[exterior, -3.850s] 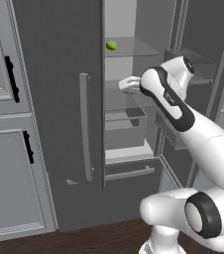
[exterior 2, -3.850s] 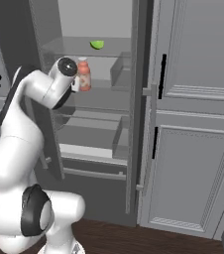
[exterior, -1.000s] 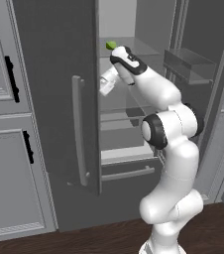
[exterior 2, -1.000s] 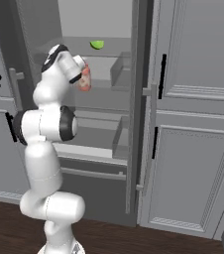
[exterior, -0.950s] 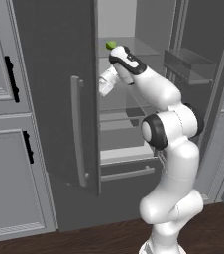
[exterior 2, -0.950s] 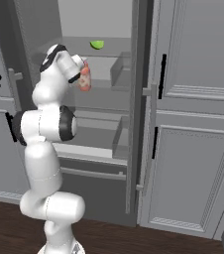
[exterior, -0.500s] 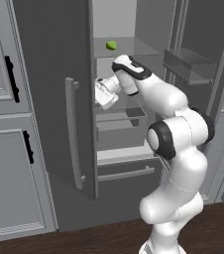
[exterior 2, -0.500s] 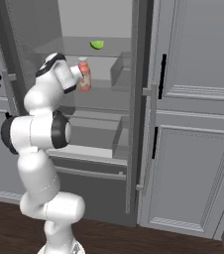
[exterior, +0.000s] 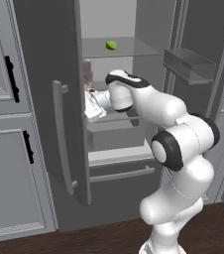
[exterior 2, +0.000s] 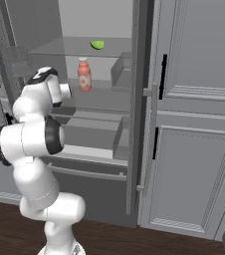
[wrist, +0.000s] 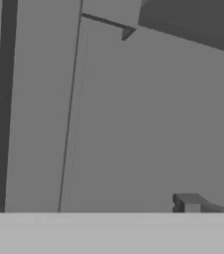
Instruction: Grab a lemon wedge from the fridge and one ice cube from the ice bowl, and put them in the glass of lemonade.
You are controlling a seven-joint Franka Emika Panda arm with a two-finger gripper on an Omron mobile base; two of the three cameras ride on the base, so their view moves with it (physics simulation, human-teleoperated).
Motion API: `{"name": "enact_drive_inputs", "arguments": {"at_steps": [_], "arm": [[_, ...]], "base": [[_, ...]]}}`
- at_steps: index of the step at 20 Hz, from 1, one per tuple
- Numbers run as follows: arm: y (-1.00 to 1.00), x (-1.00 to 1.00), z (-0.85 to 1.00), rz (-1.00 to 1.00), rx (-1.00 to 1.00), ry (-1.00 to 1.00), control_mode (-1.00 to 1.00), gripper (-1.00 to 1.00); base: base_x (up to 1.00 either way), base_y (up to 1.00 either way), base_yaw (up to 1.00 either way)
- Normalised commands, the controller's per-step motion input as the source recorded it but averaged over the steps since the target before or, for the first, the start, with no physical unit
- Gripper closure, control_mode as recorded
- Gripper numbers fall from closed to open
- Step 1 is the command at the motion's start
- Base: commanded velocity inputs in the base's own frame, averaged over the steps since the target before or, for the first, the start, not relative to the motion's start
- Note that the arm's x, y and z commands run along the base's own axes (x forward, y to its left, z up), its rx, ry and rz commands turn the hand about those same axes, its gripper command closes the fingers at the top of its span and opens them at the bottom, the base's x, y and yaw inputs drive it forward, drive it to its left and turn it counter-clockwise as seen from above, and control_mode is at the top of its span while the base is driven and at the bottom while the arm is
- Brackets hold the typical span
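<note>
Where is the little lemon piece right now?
The lemon wedge sits on the fridge's top glass shelf, above the pink-labelled bottle, in both base views.

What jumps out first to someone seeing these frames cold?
The open fridge, both doors swung wide, with a bright lemon wedge alone on its top shelf. Below it stands a pink-labelled bottle, and the white arm reaches in at that shelf's height, its gripper open and empty.

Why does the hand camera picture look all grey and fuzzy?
Hand view: it faces plain grey fridge panels up close, so edges look soft and flat. Left and right base views: even light, faint shadows, and the lemon wedge shows clearly, the bottle only in the right view.
</note>
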Motion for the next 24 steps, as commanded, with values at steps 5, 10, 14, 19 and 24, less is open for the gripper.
{"name": "enact_drive_inputs", "arguments": {"at_steps": [5,10,14,19,24], "arm": [[0.85,-0.16,0.00,0.15,0.03,0.10,-1.00,-1.00],[0.90,-0.34,0.00,0.13,0.00,0.09,-1.00,-1.00],[0.78,-0.16,0.00,0.05,0.00,0.05,-1.00,-1.00],[0.29,0.00,0.00,0.00,0.00,0.00,-1.00,-1.00],[-0.11,-0.06,0.02,0.00,-0.01,0.01,-1.00,-1.00]], "base": [[0.00,0.00,0.00],[0.00,0.00,0.00],[0.00,0.00,0.00],[0.00,0.00,0.00],[0.00,0.00,0.00]]}}
